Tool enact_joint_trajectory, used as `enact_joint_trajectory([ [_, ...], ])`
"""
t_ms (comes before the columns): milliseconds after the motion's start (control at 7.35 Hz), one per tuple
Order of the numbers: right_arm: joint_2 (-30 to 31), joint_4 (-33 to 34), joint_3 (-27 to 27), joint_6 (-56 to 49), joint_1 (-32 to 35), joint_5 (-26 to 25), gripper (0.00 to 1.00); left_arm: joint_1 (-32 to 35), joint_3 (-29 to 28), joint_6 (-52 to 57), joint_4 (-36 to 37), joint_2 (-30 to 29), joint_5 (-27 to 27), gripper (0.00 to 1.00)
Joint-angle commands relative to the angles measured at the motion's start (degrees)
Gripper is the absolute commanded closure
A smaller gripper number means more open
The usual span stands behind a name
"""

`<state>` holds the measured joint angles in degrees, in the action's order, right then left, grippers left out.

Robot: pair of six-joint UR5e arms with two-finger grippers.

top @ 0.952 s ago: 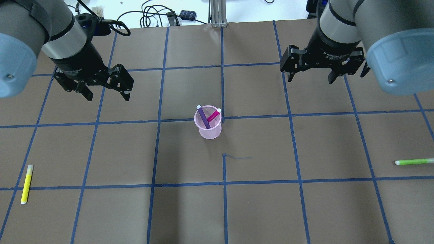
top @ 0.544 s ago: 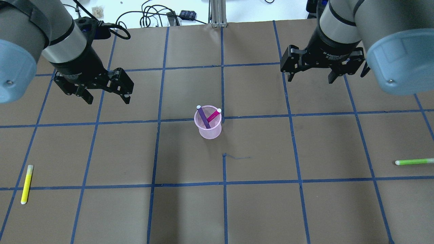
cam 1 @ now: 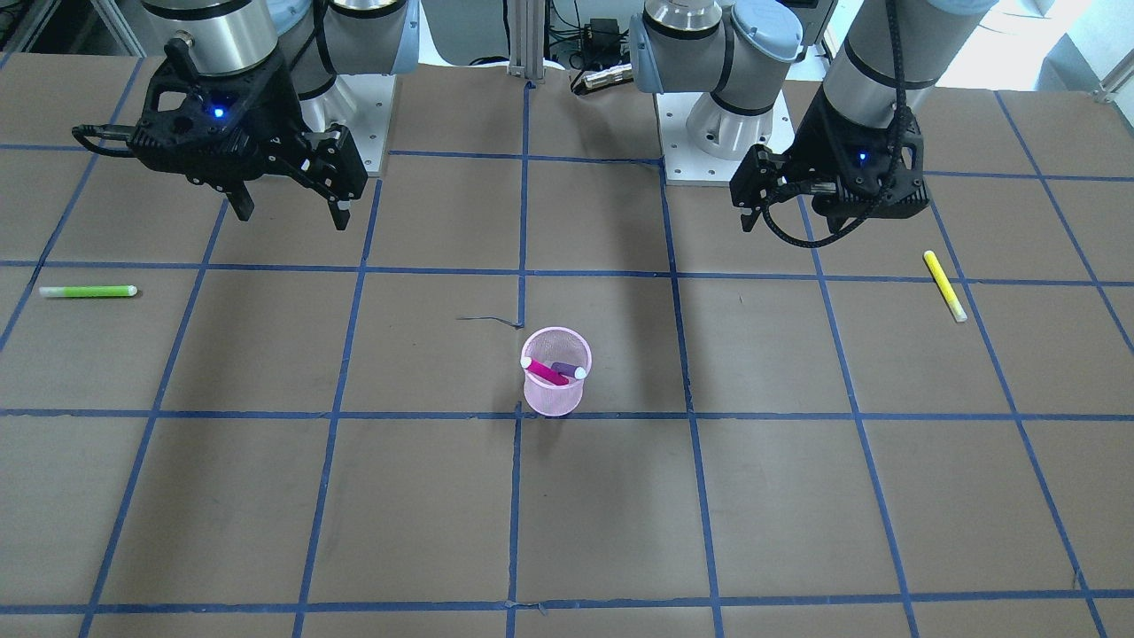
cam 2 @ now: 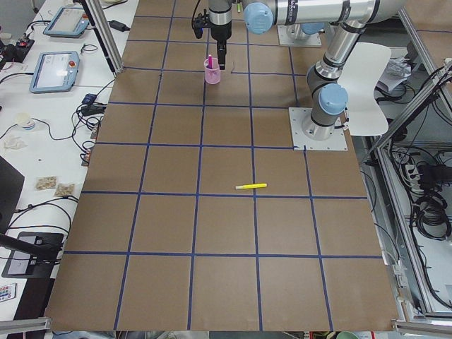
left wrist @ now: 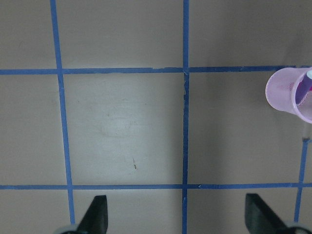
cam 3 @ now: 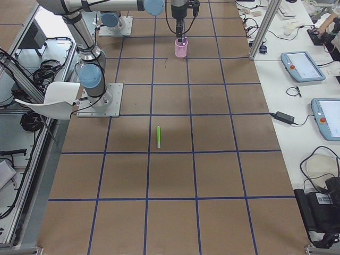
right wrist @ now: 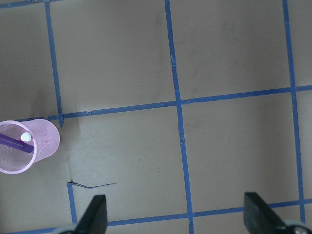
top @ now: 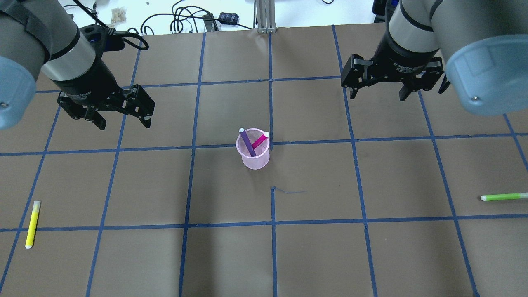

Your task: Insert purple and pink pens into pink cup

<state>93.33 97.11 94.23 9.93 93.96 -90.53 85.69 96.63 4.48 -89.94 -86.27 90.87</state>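
Observation:
The pink mesh cup stands upright near the table's middle, also in the front view. The purple pen and the pink pen both stand slanted inside it, white caps up. My left gripper hovers open and empty to the cup's far left. My right gripper hovers open and empty to its far right. The left wrist view shows the cup at its right edge. The right wrist view shows it at its left edge.
A yellow pen lies on the table at the near left. A green pen lies at the near right edge. Blue tape lines grid the brown table. Cables lie beyond the far edge.
My left gripper has drifted a little to the left, farther from the cup, still open. The right gripper, cup and pens have not moved.

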Motion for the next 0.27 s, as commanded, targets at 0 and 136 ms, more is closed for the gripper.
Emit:
enact_joint_trajectory([
  [0, -0.08, 0.10, -0.01, 0.00, 0.00, 0.00, 0.00, 0.27, 1.01, 0.34, 0.02, 0.58, -0.34, 0.00],
  [136, -0.08, 0.01, -0.01, 0.00, 0.00, 0.00, 0.00, 0.27, 1.36, 0.52, 0.11, 1.02, -0.25, 0.00],
])
